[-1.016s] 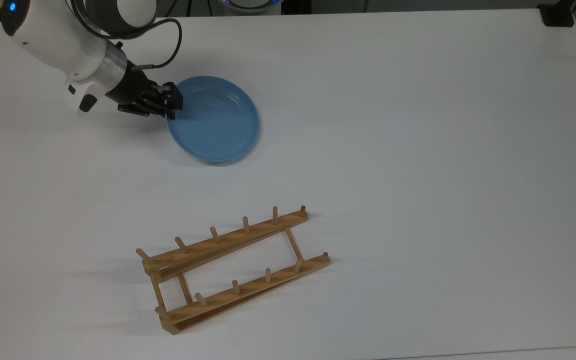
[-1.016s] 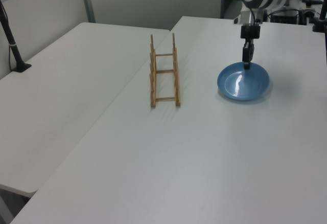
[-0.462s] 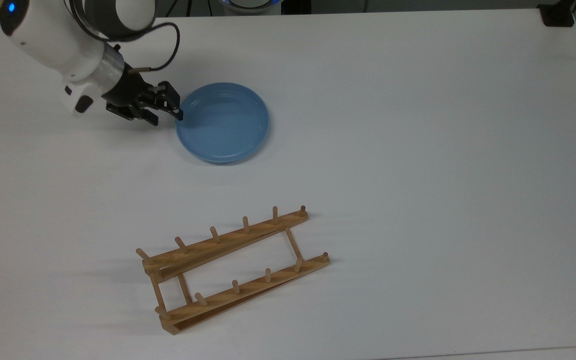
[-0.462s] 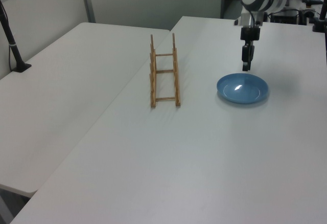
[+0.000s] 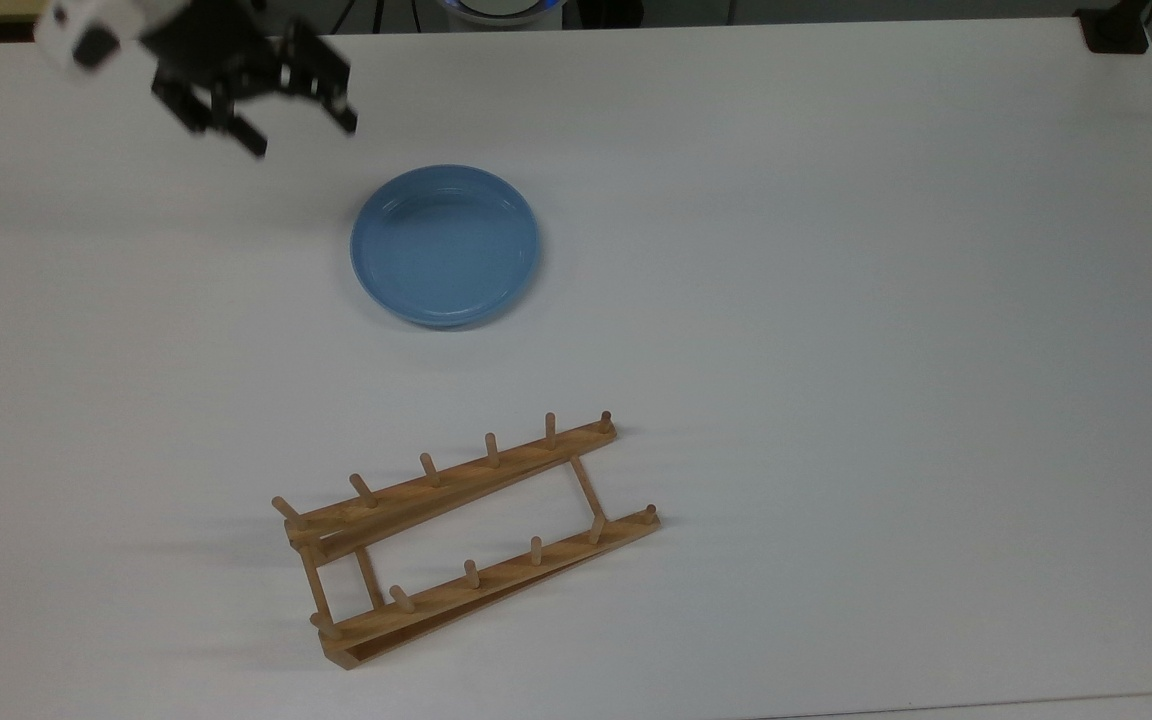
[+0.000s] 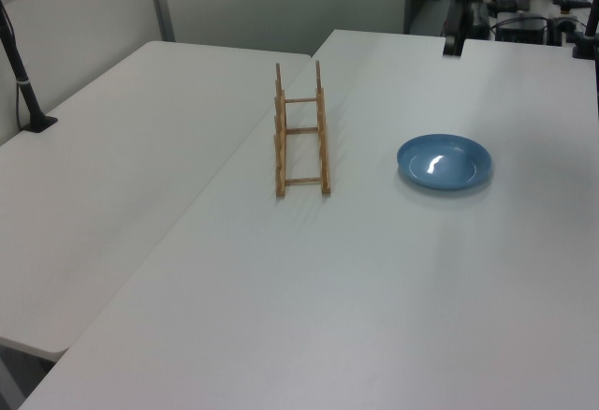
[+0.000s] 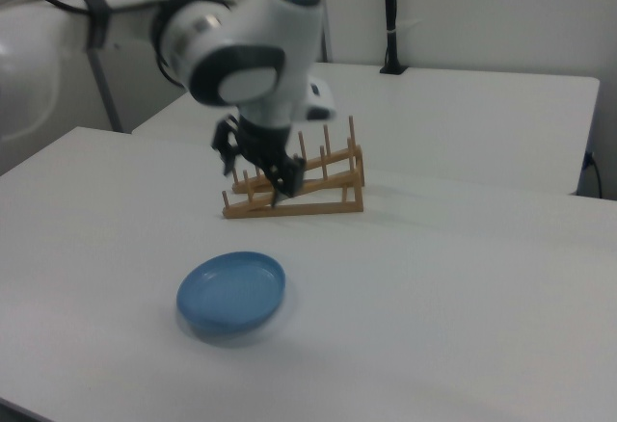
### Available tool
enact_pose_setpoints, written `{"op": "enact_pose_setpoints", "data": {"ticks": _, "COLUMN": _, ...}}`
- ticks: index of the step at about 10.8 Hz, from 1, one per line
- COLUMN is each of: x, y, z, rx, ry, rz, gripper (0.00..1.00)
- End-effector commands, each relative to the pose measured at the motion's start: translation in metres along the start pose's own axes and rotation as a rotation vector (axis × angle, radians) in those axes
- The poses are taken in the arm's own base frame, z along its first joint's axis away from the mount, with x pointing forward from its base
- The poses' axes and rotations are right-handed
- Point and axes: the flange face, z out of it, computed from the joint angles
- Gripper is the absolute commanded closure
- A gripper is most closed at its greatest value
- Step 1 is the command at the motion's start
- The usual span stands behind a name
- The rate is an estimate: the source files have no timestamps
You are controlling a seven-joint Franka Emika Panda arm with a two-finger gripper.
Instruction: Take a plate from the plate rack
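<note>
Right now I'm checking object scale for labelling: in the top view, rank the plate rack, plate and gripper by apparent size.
1. plate rack, longest.
2. plate.
3. gripper, smallest, though it hangs nearer the camera, so its rank is unsure.

A glossy light-blue plastic plate (image 5: pixel 446 245), smooth and catching a bright glint, lies on a smooth matt white table (image 5: pixel 836 300). Near the plate stands a plate rack (image 5: pixel 466 540) of light-brown, unpainted matt wood with round dowel pegs.
</note>
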Motion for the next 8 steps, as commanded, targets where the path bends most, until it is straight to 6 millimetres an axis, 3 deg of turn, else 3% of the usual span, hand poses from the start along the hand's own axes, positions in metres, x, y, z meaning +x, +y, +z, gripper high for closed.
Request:
{"op": "enact_pose_setpoints", "data": {"ticks": 1, "x": -0.016, "y": -0.081, "z": -0.048, "rx": -0.014, "ry": 0.016, "rz": 0.180, "gripper": 0.00}}
{"op": "enact_pose_setpoints", "data": {"ticks": 3, "x": -0.023, "y": -0.139, "z": -0.059, "rx": -0.173, "ry": 0.040, "rz": 0.299, "gripper": 0.00}}
{"op": "enact_pose_setpoints", "data": {"ticks": 4, "x": -0.023, "y": -0.167, "z": -0.052, "rx": -0.251, "ry": 0.057, "rz": 0.338, "gripper": 0.00}}
{"op": "enact_pose_setpoints", "data": {"ticks": 5, "x": -0.021, "y": -0.183, "z": -0.048, "rx": -0.321, "ry": 0.080, "rz": 0.312, "gripper": 0.00}}
{"op": "enact_pose_setpoints", "data": {"ticks": 8, "x": -0.017, "y": -0.184, "z": -0.049, "rx": -0.444, "ry": 0.074, "rz": 0.058, "gripper": 0.00}}
